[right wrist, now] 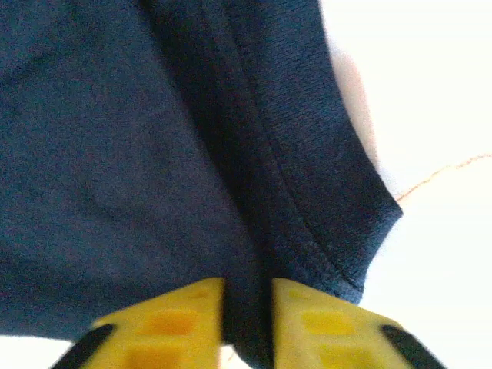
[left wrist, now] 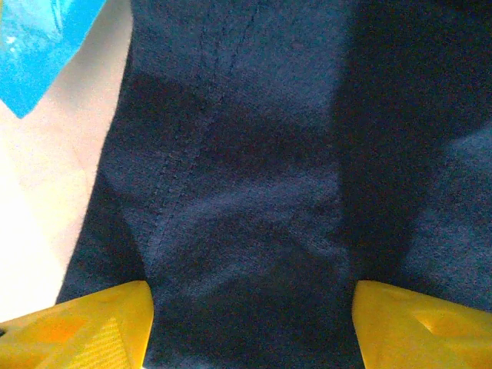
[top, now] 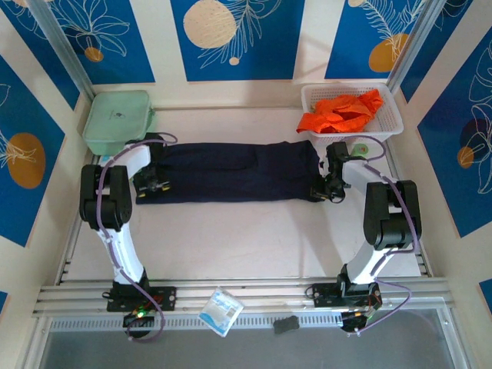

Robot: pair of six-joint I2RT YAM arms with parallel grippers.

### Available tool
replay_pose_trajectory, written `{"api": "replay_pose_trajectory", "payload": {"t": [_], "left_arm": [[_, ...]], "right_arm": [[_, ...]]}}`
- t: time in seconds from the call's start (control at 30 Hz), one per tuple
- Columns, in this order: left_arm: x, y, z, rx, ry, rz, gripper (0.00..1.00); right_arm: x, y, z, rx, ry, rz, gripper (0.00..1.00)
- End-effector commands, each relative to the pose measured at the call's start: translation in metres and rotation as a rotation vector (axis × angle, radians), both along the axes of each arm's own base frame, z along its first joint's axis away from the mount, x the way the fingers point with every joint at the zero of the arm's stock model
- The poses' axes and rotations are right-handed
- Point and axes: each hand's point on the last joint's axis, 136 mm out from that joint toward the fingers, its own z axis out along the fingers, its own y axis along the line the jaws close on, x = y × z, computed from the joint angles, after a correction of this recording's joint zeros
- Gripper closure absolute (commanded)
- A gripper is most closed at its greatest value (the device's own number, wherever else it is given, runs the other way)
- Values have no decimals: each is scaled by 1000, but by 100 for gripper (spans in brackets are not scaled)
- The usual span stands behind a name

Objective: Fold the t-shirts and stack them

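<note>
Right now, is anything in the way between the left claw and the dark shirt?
Nothing visible. The left gripper sits open right over the navy t-shirt, bare cloth between its fingers. The right gripper pinches the shirt's hem.

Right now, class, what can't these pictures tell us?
Top view: orange t-shirt bunched in the basket, underside hidden by its own folds.
Left wrist view: left gripper fingertips cut off by bottom edge; contact with navy t-shirt unclear.
Right wrist view: layers pinched by right gripper hidden between its fingers.

A pale green zipped case (top: 117,121) sits far left, a white basket (top: 390,124) far right. A blue-white packet (top: 221,311) and small black block (top: 285,324) lie on the near rail (top: 246,292).
</note>
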Motion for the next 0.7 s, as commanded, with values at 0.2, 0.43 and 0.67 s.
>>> {"api": "replay_pose_trajectory", "payload": {"t": [0.2,0.43,0.67], "left_arm": [[-12,23,-2,159,104,-54,34],[-17,21,-7,174,137,-74,34],[-23,13,17,202,130,-111,33]], "right_arm": [[8,-36,20,-238,-18,73,100],[0,-54,6,-348,61,60,84],[-9,-56,17,-355,75,17,58]]}}
